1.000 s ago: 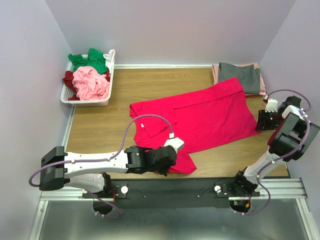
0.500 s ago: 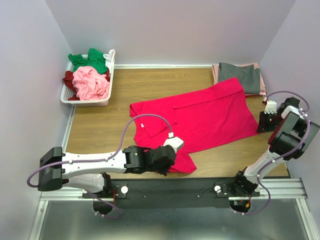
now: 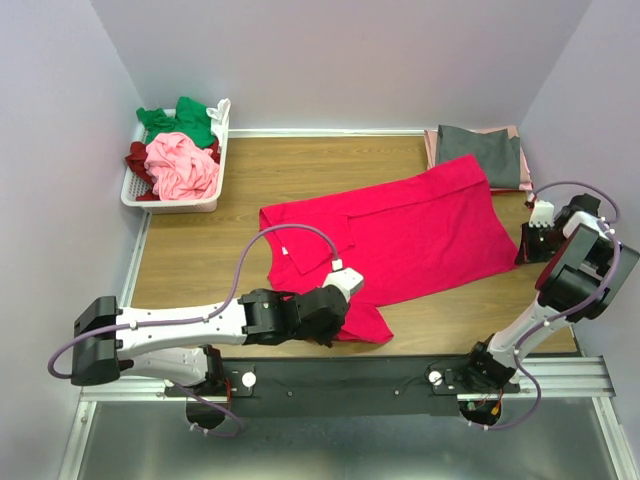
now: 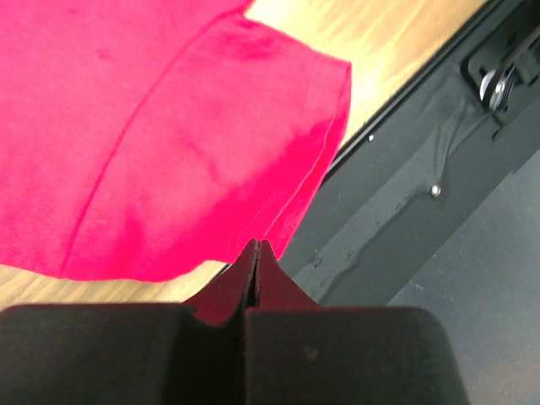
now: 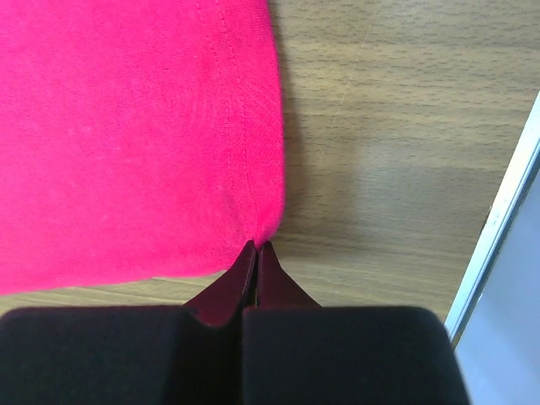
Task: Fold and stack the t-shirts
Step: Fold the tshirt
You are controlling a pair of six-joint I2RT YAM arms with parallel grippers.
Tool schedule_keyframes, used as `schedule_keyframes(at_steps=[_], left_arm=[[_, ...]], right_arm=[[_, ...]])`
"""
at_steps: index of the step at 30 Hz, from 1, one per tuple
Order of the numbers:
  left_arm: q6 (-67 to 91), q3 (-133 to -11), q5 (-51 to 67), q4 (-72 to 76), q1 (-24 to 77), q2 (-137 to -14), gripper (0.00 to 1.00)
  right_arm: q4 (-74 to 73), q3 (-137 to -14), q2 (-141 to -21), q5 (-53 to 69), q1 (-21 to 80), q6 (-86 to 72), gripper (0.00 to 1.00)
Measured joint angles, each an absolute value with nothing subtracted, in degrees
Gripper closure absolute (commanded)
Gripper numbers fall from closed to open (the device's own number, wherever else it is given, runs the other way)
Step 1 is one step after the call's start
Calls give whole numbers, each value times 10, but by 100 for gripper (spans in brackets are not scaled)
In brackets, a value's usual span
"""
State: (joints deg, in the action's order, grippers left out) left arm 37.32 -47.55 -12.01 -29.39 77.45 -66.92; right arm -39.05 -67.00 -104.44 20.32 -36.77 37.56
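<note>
A crimson-pink t-shirt [image 3: 420, 235] lies spread across the wooden table [image 3: 200, 260], with one sleeve folded inward. My left gripper [image 3: 338, 326] is at the shirt's near hem; in the left wrist view [image 4: 256, 245] its jaws are pressed together, with the hem [image 4: 278, 202] meeting the tips. My right gripper [image 3: 521, 252] is at the shirt's right corner. The right wrist view [image 5: 256, 245] shows its jaws shut on that corner [image 5: 261, 215].
A white slatted basket [image 3: 170, 203] at the back left holds green [image 3: 185, 120], light pink [image 3: 182, 165] and maroon [image 3: 137, 160] tees. A folded grey tee [image 3: 482, 152] lies on a dusty pink one [image 3: 431, 148] at the back right. A black rail [image 3: 400, 375] runs along the near edge.
The right gripper's jaws have closed on the shirt's right corner. The left arm has shifted slightly, still shut at the near hem.
</note>
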Motion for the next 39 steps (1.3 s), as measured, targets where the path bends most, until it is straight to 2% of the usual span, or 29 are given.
schedule_keyframes(at_steps=[18,39], left_arm=[[356,-477,-152,-284,684,-595,100],[250,-561,-179,-250,536,-582,100]], right_arm=[[-395,-700,-1024,278,-368,340,99],[-400,-758,-1068,329,-368,293,100]])
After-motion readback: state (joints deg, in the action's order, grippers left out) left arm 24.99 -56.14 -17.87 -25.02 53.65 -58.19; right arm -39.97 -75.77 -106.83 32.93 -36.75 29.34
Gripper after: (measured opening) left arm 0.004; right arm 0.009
